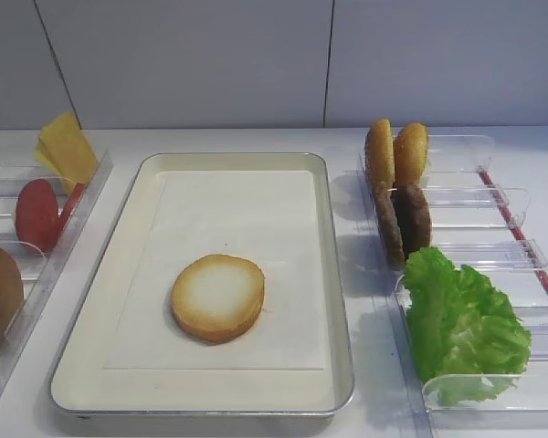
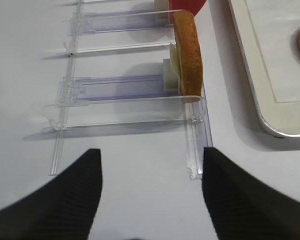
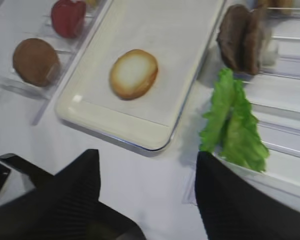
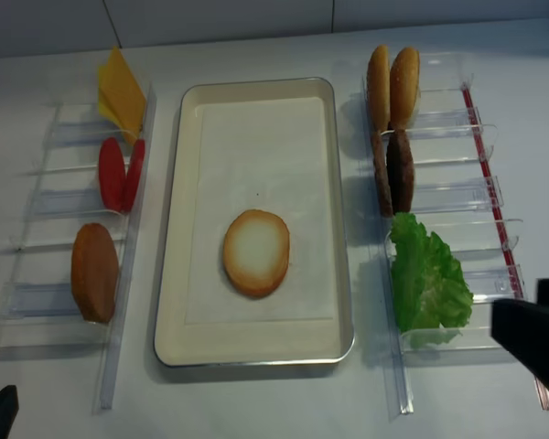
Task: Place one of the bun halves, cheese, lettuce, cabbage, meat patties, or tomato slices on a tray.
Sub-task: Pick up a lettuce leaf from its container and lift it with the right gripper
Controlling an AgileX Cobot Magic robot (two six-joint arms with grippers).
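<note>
Exterior high view: we see one bun half [image 1: 218, 297] lying cut face up inside the tray [image 1: 339, 301], so the placement looks done. Wrist views: the right tool [image 3: 147, 192] and left tool [image 2: 152, 187] hang released, grasping nothing, outside the tray.

You're looking at bright, even overhead light; soft shadows sit beside the tray [image 1: 338, 274] and the clear racks [image 2: 130, 100]. Your right wrist view is smeared and soft throughout, lettuce [image 3: 235, 125] included. Both wrist views blur the dark fingers [image 2: 65, 200] up close.
</note>
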